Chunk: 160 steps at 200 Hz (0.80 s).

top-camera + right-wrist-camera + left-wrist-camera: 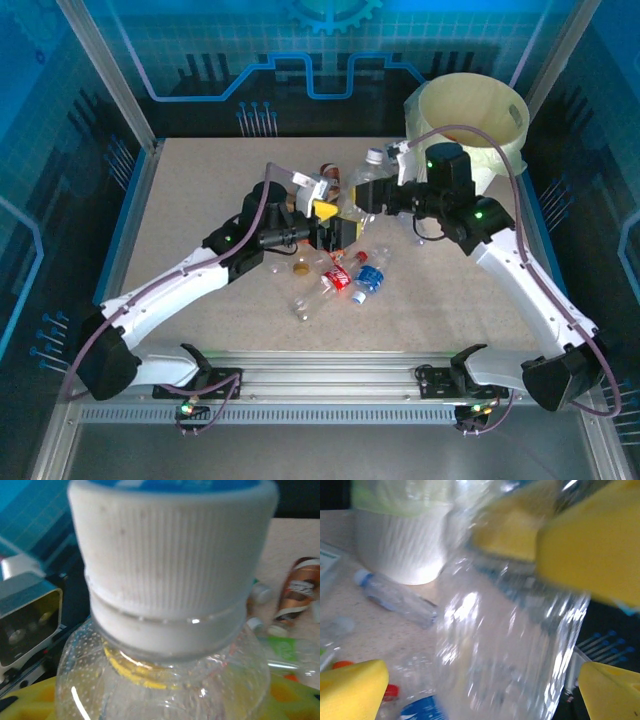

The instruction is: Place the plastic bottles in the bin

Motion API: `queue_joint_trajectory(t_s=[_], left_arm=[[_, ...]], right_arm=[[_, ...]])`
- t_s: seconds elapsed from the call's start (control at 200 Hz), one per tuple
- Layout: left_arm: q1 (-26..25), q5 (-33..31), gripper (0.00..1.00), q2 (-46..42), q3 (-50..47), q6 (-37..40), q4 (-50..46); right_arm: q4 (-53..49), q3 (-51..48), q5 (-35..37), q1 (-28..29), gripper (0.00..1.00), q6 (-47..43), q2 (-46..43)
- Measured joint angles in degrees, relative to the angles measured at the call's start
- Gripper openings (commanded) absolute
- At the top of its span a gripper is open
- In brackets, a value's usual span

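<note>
Closest to the arm bases, some small plastic bottles (345, 280) lie on the speckled beige table (200, 180). A red-label bottle (338, 277) and a blue-label bottle (370, 278) lie side by side.

Behind them the two arms meet in the middle of the table. The left claw (484, 680) has its yellow fingers (350, 687) wide apart. A big clear plastic bottle with a white ribbed cap (505, 645) sits in the gap between them, but they are not squeezing it. The right claw (378, 195) is clamped on this same big bottle, near its neck. Its yellow pads (570, 535) press on the sides. The white cap (170, 555) points toward the far side.

Farther back, a brown-label bottle (300, 590) and a green-label bottle (280, 650) lie on the table. A thin bottle with a blue cap (395, 597) lies flat near the foot of the bin.

The bin, a large round white bucket with a pale yellow bag inside (470, 120), stands in the far right corner. The big clear bottle is near it, not in it.
</note>
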Motion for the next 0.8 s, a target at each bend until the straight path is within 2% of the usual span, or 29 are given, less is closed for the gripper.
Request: queue_joint_trajectory(t_s=[0.24, 0.425, 0.615, 0.8], left_arm=[[1.01, -16.46, 0.99, -8.61, -5.73, -1.68, -2.14], [3.93, -27.93, 0.99, -14.6, -8.22, -5.86, -5.84], [4.11, -35.39, 0.99, -20.13, -11.63, -7.52, -10.14], [4.63, -39.89, 0.99, -23.71, -14.14, -8.24, -13.14]], right_arm=[[-4.35, 2.95, 11.61, -4.83, 0.46, -3.17, 0.09], [-6.19, 7.41, 15.98, -11.91, 0.46, -6.32, 2.08], [-7.15, 16.04, 17.07, -19.15, 0.45, -9.03, 8.59], [-7.26, 25.38, 19.89, -23.08, 0.46, -10.88, 15.85]])
